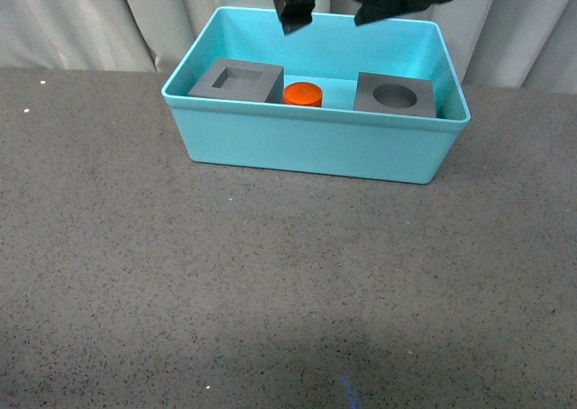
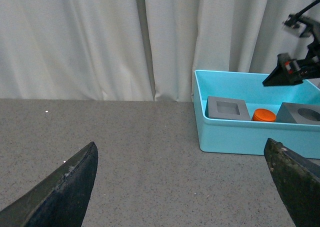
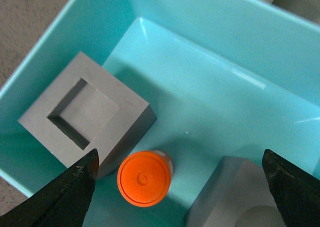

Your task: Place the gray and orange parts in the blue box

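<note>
The turquoise-blue box (image 1: 315, 148) stands at the far middle of the table. Inside it are a gray cube with a square recess (image 1: 236, 80), an orange cylinder (image 1: 303, 94) and a gray cube with a round recess (image 1: 394, 95). My right gripper (image 1: 335, 13) hangs open and empty above the box; its wrist view shows the square-recess cube (image 3: 85, 114), the orange cylinder (image 3: 144, 178) and the other cube (image 3: 235, 197) below. My left gripper (image 2: 185, 187) is open and empty over bare table, left of the box (image 2: 250, 134).
The table is a dark speckled gray surface (image 1: 270, 292). White curtains (image 2: 100, 37) hang behind the table's far edge.
</note>
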Controlling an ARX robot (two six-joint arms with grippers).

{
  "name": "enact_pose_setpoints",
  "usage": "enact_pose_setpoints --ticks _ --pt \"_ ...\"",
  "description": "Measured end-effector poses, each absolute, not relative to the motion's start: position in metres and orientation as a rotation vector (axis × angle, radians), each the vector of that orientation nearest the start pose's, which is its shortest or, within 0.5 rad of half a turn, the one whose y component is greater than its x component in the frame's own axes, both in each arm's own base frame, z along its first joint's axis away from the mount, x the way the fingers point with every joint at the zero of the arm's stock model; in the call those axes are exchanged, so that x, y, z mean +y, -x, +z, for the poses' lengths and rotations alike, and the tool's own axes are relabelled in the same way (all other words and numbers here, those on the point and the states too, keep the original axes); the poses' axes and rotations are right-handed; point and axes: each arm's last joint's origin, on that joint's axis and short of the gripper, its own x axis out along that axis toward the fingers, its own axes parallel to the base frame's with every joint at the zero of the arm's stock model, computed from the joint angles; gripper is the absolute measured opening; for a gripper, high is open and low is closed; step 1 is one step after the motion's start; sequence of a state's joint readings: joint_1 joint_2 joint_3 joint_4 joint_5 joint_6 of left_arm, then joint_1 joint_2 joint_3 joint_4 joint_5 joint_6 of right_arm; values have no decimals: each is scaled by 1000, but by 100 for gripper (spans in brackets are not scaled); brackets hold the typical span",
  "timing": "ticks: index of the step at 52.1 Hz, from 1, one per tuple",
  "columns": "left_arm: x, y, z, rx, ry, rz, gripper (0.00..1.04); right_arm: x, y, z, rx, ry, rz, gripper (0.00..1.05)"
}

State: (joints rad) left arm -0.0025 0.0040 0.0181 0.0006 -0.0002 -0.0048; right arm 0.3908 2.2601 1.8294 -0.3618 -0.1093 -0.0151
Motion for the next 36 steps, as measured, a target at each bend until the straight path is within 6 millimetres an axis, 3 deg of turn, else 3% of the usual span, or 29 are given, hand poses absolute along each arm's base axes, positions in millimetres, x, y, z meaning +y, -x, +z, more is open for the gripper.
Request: enact_pose_setpoints --ticks 9,17,26,36 --pt "0 -97 169 -15 5 -2 98 176 -440 225 663 87 400 95" --pt "0 -97 169 -15 5 -2 98 148 -401 247 522 43 296 95" --pt "0 -97 169 -15 5 -2 98 120 -357 254 472 56 176 95" --pt "0 -97 169 -15 5 -2 98 89 -306 248 477 90 9 95"
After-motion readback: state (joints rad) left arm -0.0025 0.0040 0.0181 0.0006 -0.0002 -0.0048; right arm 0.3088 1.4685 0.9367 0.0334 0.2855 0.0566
